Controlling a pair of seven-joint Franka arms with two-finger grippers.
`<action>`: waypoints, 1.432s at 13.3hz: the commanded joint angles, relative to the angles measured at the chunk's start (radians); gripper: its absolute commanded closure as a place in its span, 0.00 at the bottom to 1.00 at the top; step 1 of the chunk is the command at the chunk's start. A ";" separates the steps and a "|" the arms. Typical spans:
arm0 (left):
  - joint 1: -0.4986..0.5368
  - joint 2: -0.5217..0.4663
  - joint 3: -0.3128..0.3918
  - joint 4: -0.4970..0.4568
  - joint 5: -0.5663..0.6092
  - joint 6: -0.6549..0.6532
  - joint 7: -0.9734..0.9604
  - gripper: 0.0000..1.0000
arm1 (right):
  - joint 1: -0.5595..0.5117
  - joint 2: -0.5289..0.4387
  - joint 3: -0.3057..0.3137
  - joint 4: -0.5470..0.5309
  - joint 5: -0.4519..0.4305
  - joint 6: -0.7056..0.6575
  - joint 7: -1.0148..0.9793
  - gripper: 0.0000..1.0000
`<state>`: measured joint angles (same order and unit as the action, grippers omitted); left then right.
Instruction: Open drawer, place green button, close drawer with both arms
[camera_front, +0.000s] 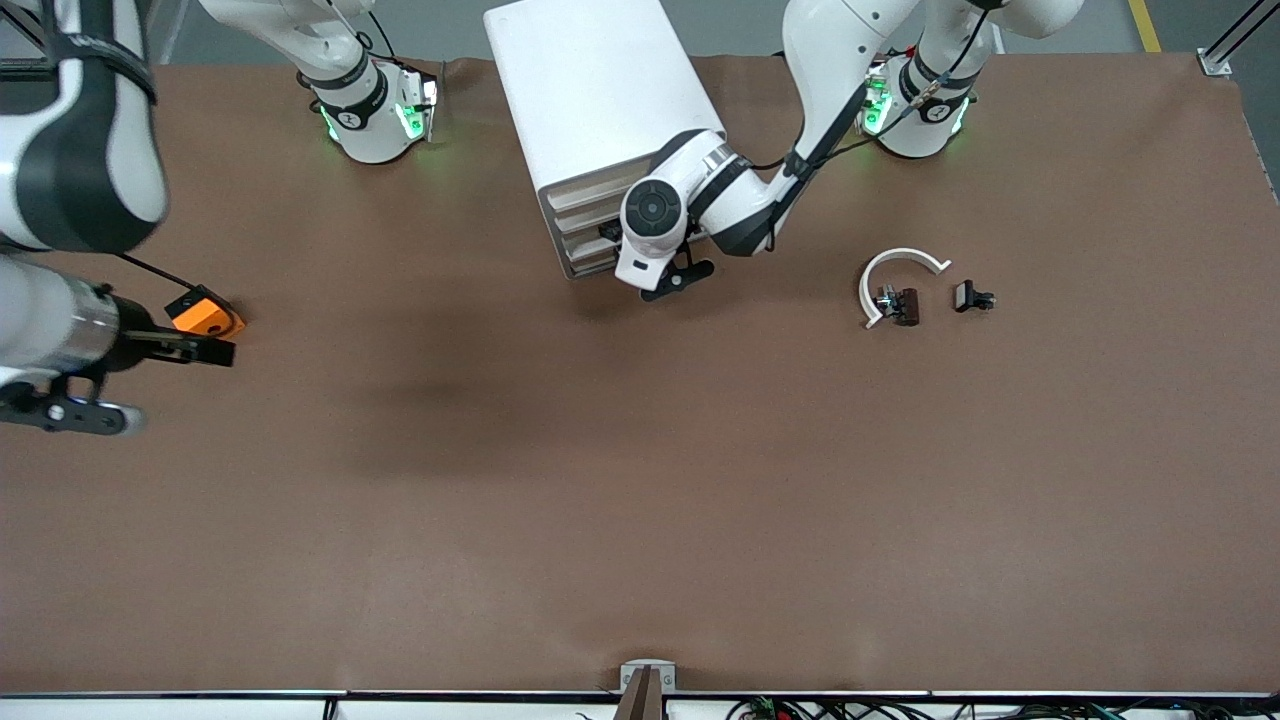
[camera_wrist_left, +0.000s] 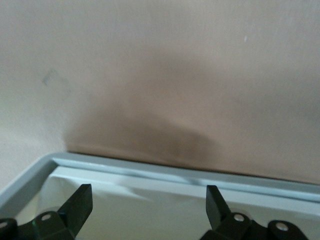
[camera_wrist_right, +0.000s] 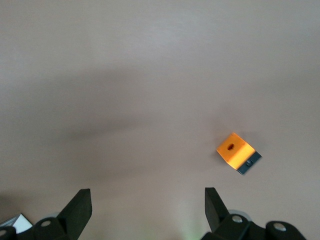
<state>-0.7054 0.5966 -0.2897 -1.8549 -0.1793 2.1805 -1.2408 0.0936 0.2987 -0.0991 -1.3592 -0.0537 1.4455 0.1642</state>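
Left claw (camera_wrist_left: 149, 205) apart at the drawer (camera_wrist_left: 165, 175), hidden in front view; right claw (camera_wrist_right: 148, 207) apart above orange cube (camera_wrist_right: 236, 152).

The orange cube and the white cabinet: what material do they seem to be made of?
The orange cube looks like matte plastic: even, saturated colour, clean edges, a small round hole in one face, a dark piece on one side. The white cabinet looks like smooth plastic or painted sheet: a uniform, softly glossy top. Which of the two cannot be told.

Crowding the cabinet (camera_front: 600, 110) front at twelve o'clock: left gripper (camera_wrist_left: 149, 210), fingers spread. Lying bare toward six: brown table (camera_front: 640, 500).
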 joint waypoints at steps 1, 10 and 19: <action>-0.014 0.018 0.000 0.022 -0.011 -0.007 -0.011 0.00 | -0.054 -0.084 0.021 -0.021 -0.032 -0.036 -0.067 0.00; 0.018 -0.043 0.251 0.125 0.244 -0.007 -0.011 0.00 | -0.101 -0.104 0.032 0.084 -0.017 -0.028 -0.213 0.00; 0.302 -0.251 0.330 0.157 0.348 -0.067 0.265 0.00 | -0.127 -0.349 0.025 -0.202 0.068 0.071 -0.229 0.00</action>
<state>-0.4456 0.3960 0.0496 -1.6950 0.1522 2.1481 -1.0297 -0.0186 0.0608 -0.0851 -1.4027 -0.0018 1.4568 -0.0528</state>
